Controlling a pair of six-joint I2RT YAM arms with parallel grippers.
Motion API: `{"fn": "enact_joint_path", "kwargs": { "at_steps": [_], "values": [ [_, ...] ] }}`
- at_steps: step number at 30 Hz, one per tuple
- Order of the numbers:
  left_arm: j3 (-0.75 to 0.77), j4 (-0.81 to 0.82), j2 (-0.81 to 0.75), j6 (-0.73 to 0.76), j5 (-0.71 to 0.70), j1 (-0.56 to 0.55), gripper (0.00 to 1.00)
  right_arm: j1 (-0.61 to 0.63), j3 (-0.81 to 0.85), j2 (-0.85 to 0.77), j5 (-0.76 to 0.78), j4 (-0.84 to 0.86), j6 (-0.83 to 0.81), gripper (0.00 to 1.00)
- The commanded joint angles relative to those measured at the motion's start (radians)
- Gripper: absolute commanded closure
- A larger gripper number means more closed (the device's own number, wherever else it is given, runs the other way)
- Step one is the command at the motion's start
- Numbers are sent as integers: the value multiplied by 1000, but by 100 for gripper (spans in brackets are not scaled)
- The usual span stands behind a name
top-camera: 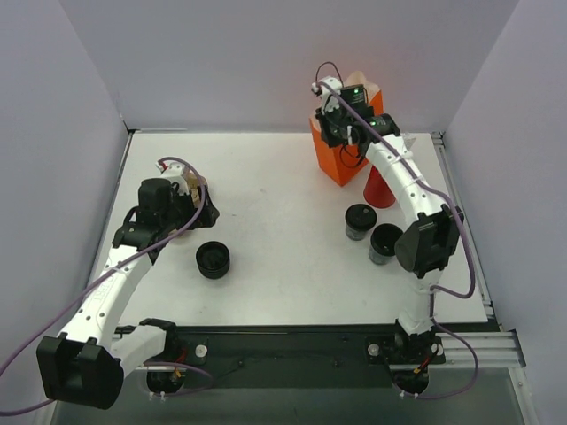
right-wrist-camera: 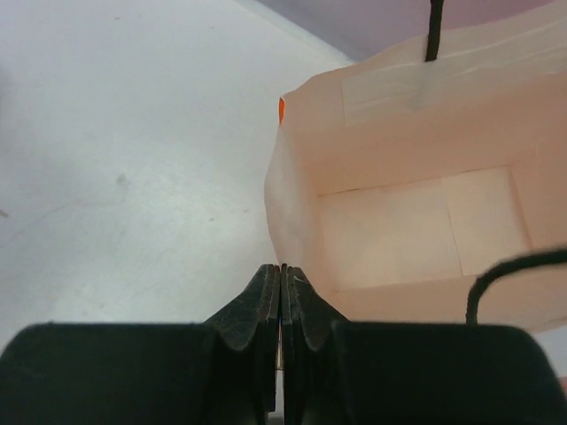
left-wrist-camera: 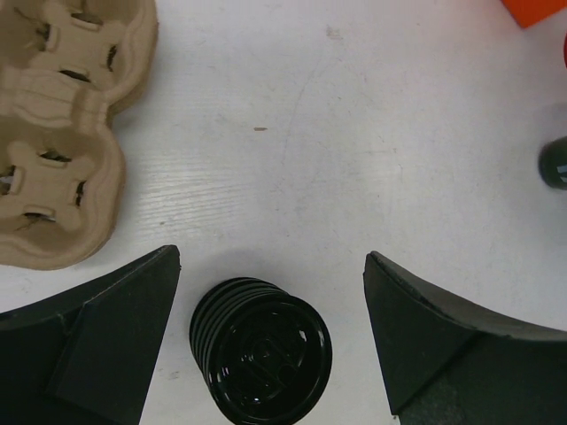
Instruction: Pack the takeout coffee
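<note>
Near left: left gripper (left-wrist-camera: 271,266) splayed wide over lids (top-camera: 213,259). Near right: coffee (top-camera: 360,221), twin cup (top-camera: 385,243) on table, unpacked. Far right: right gripper (right-wrist-camera: 282,276) clenched, apparently pinching bag (right-wrist-camera: 416,168) rim. Hold rim steady, mouth wide.

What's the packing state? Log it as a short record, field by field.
right gripper: shut on the near rim of the orange paper bag
bag: upright, open, nothing visible inside
takeout coffee cups: two, upright on the table, outside the bag
left gripper: open, above the black lid stack
cup carrier: on the table, visible slots hold nothing
red cup: beside the bag
</note>
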Motion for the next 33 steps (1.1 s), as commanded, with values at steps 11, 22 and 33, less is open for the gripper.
{"fn": "enact_joint_path", "kwargs": {
  "at_steps": [11,22,33],
  "values": [
    [25,-53,-89,-48,-297,45,3,385,-385,-372,228,57,212,100],
    [44,-83,-66,-81,-415,56,3,603,-333,-308,519,37,461,100],
    [37,-80,-70,-121,-415,56,3,634,-189,-234,554,32,553,75]
  ]
}}
